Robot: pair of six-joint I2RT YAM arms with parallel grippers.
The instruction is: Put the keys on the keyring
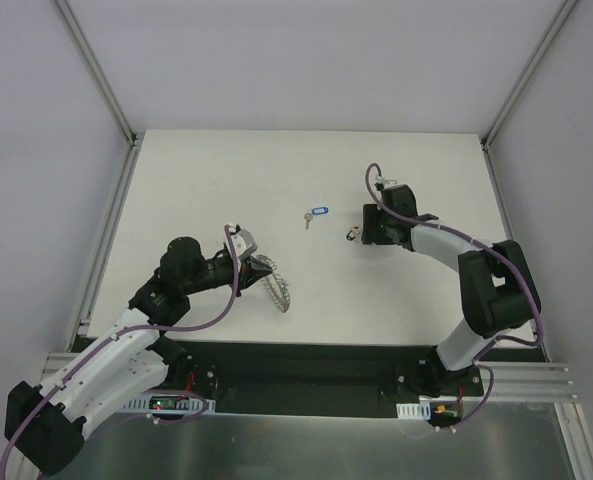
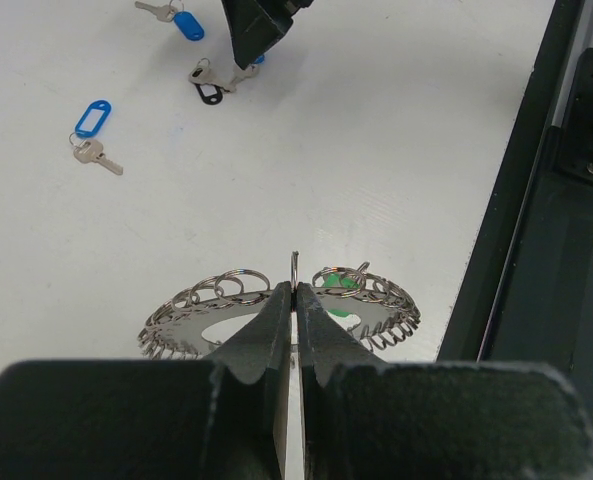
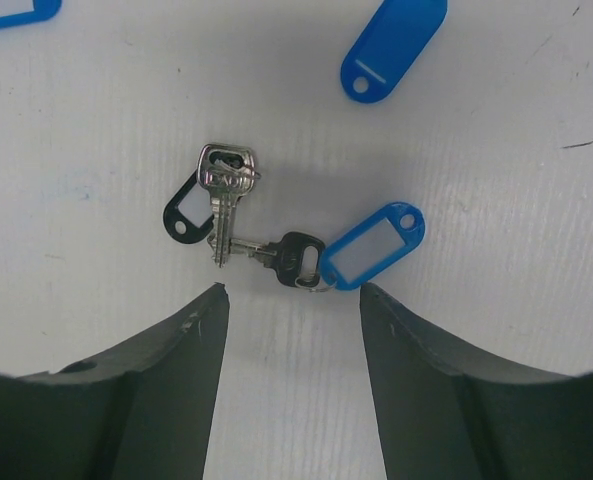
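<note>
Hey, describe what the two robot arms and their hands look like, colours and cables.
Both arms share a look: the left arm and right arm have white shells over black joints, with a purple cable looped along each. The left hand and right hand are black, with two smooth tapering fingers each. No markings are readable.

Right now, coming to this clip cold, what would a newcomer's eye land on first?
The toothed grey keyring, pinched at its rim by the shut left gripper, stands out at the near left of the table. Next comes the open right gripper hovering over two touching keys, the dark-tagged key and a blue-tagged key, on the right. A lone blue-tagged key lies mid-table.
</note>
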